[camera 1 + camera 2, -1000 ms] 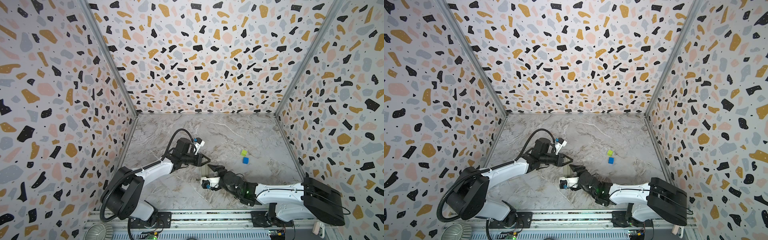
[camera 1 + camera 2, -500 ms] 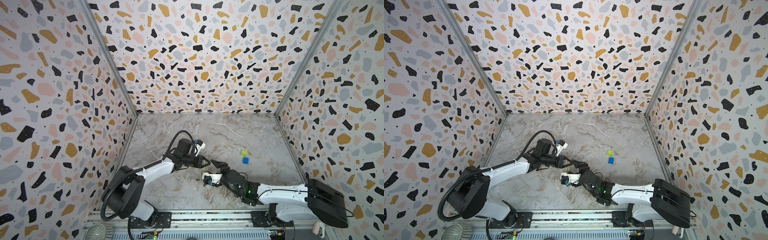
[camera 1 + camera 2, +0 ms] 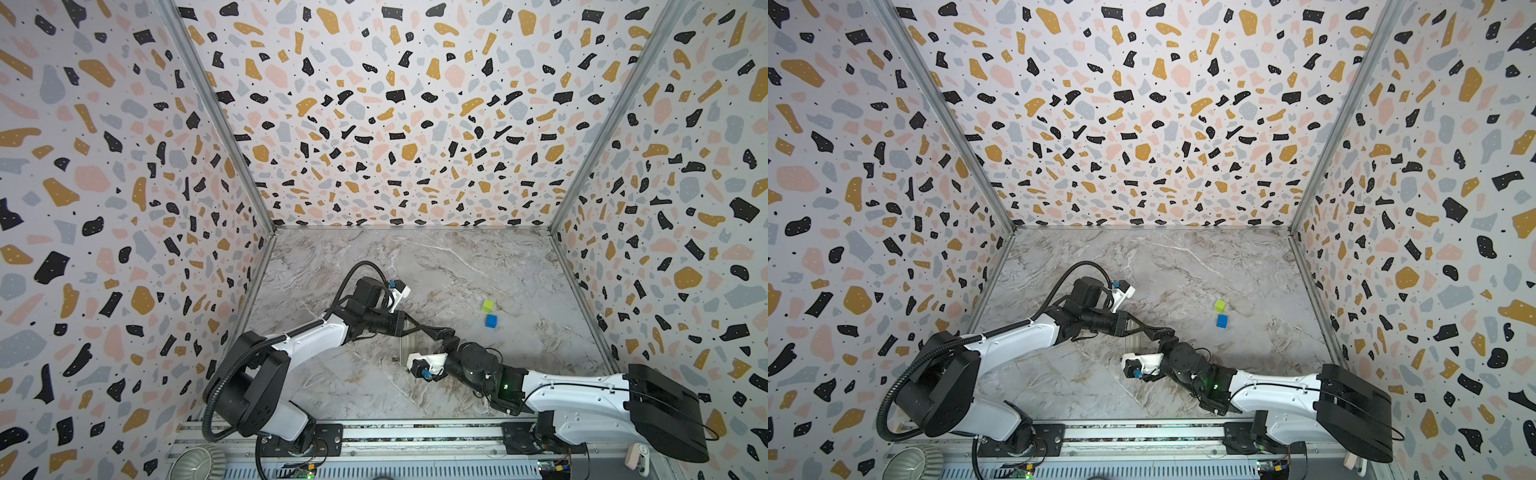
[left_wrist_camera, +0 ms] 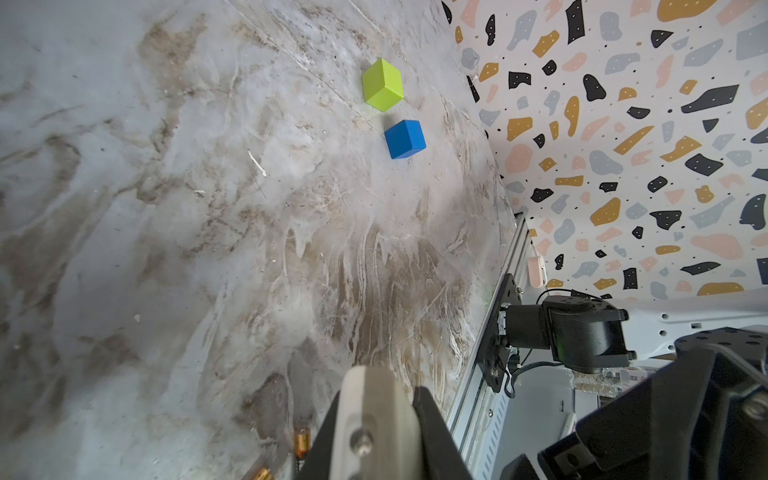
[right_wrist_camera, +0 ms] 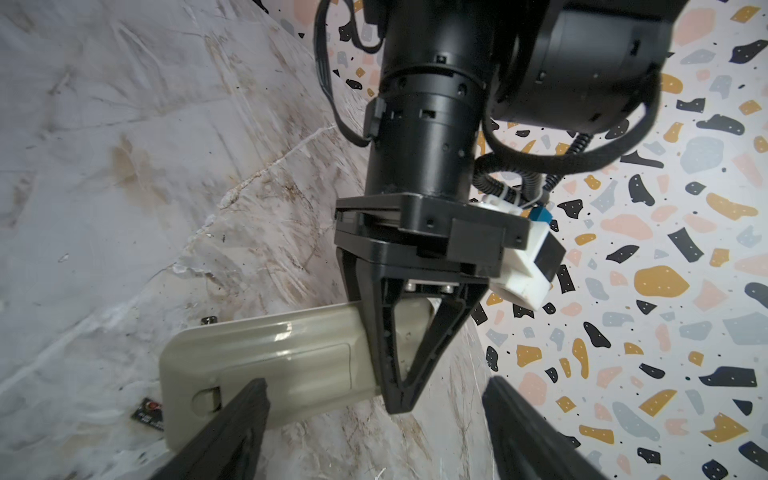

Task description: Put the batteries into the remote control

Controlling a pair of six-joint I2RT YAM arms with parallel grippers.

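Marble-look tabletop, boxed in by terrazzo-print walls: on my screens both arms meet over the remote control near the front of the cell. It shows me its pale back, with the battery cover shut and the latch notch at the end nearer the right wrist camera. From my station I read the left gripper as clamped tight on the remote control's other half, one dark finger lying flat across its back. The remote control is raised off the marble. The right gripper stands wide open with nothing in it. Its fingers are spread well apart at the remote control's latch end, and one crosses in front of that end, though I cannot tell whether it touches. The batteries lie loose on the marble just beside the remote control, not inside it. Two show close together in the left wrist view, copper-coloured ends visible, and in the right wrist view one dark battery peeks out at the remote control's latch-end corner. A green cube and a blue cube sit near each other without touching, well apart from the remote control, on its side toward the right-hand wall.
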